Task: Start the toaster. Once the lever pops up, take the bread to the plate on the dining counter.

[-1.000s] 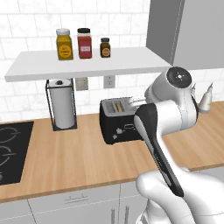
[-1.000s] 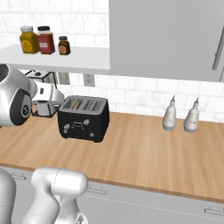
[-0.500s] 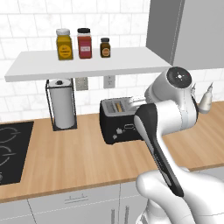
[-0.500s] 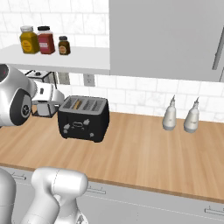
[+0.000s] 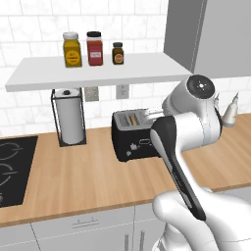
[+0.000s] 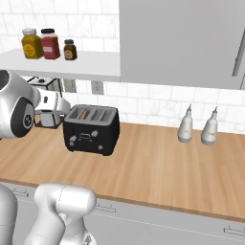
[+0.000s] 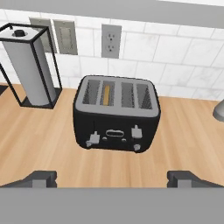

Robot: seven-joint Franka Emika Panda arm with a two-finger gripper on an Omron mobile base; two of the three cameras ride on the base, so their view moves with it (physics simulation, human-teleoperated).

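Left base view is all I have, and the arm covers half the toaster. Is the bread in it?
Observer: Yes. The toaster holds the bread upright in the second slot from the hand view's left.
Operator: Gripper state?
Observer: The gripper is open, short of the toaster's front, touching nothing.
Operator: Anything behind the arm?
Observer: Two white bottles stand on the counter, apart from the toaster.
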